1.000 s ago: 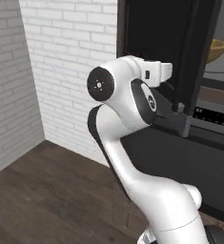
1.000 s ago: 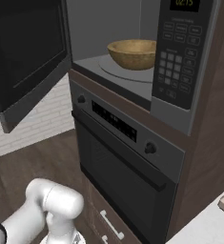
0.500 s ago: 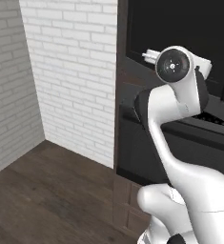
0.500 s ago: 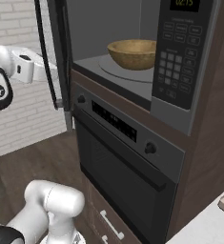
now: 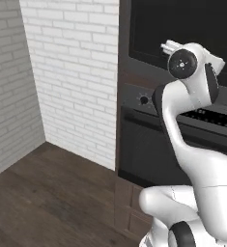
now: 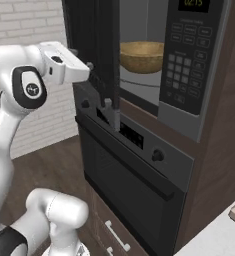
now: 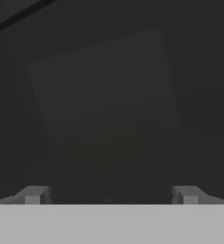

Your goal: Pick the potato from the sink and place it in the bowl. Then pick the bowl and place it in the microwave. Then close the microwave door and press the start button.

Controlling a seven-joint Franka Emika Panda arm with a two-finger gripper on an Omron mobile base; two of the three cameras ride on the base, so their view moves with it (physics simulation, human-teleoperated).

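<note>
jaws spread against the microwave door [image 6: 91, 45], bowl [image 6: 141, 56] inside beyond its edge

You get even, soft rendered light in both base views; no hard glare anywhere. The brick wall [image 5: 71, 72] reads bright and flat, the floor [image 5: 42, 193] mid-toned with only faint shading. The microwave [image 6: 154, 60] cavity is lit enough that the bowl [image 6: 141, 56] shows warm and clear. The microwave door [image 5: 182, 29] is near black, detail lost. Your hand view is very dim and low in contrast (a dark surface, softly blurred, with a vague paler patch). All frames look coarse and slightly soft.
</note>
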